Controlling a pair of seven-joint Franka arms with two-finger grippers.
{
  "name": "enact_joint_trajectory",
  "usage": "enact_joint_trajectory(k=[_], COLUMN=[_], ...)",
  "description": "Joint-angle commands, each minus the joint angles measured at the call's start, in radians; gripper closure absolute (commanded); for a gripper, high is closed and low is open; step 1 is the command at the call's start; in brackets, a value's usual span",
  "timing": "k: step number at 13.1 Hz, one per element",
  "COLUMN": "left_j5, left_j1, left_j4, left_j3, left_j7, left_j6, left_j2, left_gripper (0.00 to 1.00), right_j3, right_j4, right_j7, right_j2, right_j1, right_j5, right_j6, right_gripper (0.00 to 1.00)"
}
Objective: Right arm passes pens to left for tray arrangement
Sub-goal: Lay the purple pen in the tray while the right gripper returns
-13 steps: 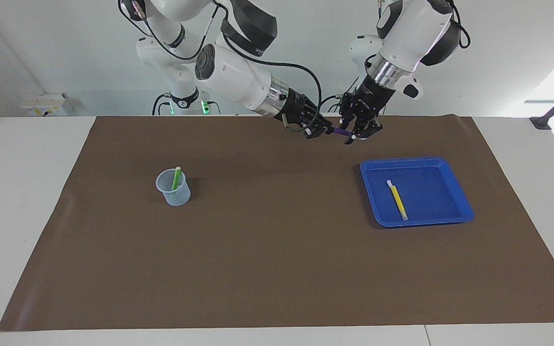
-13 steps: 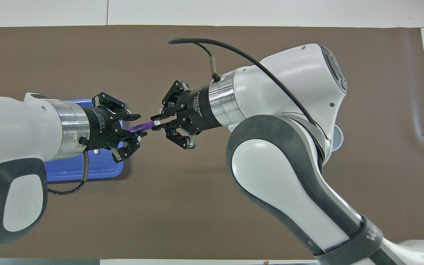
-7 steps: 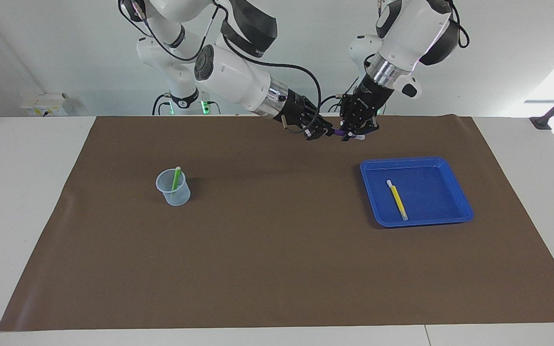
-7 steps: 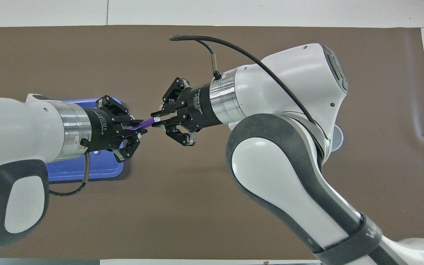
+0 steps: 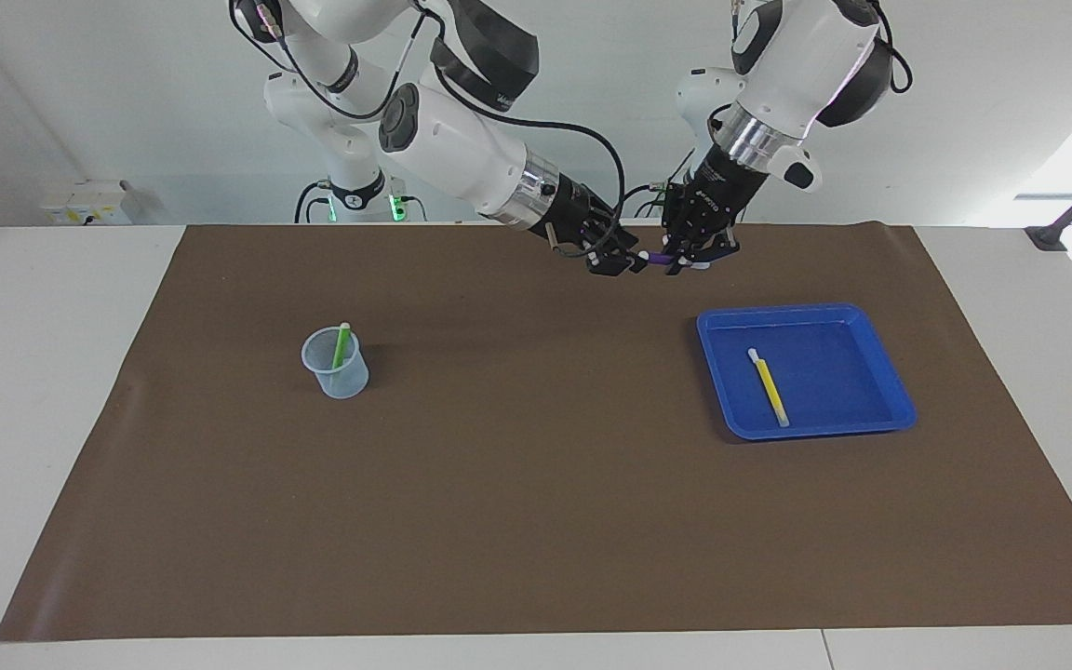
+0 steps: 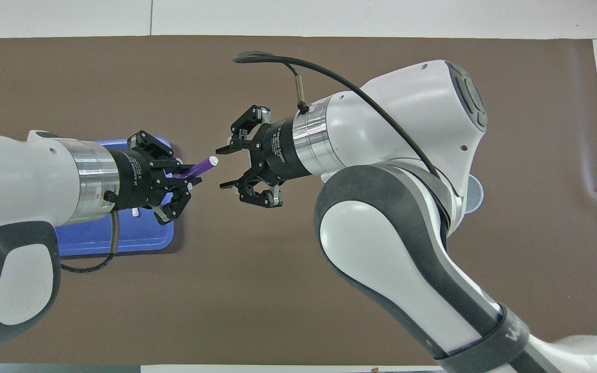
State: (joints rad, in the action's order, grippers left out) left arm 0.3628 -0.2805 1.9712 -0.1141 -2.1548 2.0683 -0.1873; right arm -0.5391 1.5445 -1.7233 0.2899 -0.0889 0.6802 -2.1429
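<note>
While left fingers (image 6: 187, 178) clamp the purple pen (image 6: 201, 166), right fingers (image 6: 224, 167) gape beside it, cup (image 5: 336, 365) well apart.

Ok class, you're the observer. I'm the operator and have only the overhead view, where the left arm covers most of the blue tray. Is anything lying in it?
Observer: Yes, the yellow pen lies flat in the tray.
Operator: Only a sliver of the cup shows past the right arm. What's in it?
Observer: The green pen stands leaning in the cup.
Operator: Is the purple pen touching the mat?
Observer: No. The left gripper, shut on the purple pen, hangs in the air above the mat. The open right gripper is beside it, just off the pen's tip.
</note>
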Motion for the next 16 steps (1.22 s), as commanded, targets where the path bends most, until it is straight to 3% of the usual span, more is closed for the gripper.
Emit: enact_joint_trajectory(k=[1, 5, 8, 13, 16], left_j5=[0.007, 0.007, 0.007, 0.007, -0.007], left_j1=[0.003, 0.079, 0.174, 0.368, 0.437], left_j4=[0.023, 0.026, 0.035, 0.104, 0.138], left_j3=[0.008, 0.010, 0.011, 0.011, 0.016], left_j7=[-0.003, 0.148, 0.453, 1.057, 1.413], left_j6=[0.023, 0.017, -0.059, -0.093, -0.077], left_j2=[-0.020, -0.020, -0.024, -0.012, 0.054], left_gripper=[1.00, 1.00, 1.00, 1.00, 1.00], right_j3=[-0.007, 0.008, 0.071, 0.197, 0.267], right_j4=[-0.006, 0.023, 0.084, 0.299, 0.376], right_j7=[0.001, 0.094, 0.287, 0.742, 0.934], right_j2=[-0.005, -0.029, -0.070, -0.187, -0.222], right_j1=[0.006, 0.015, 0.018, 0.018, 0.018], right_j5=[-0.104, -0.356, -0.415, -0.588, -0.704], right_j6=[0.020, 0.121, 0.193, 0.242, 0.239], right_gripper=[0.00, 0.00, 0.00, 0.00, 0.00])
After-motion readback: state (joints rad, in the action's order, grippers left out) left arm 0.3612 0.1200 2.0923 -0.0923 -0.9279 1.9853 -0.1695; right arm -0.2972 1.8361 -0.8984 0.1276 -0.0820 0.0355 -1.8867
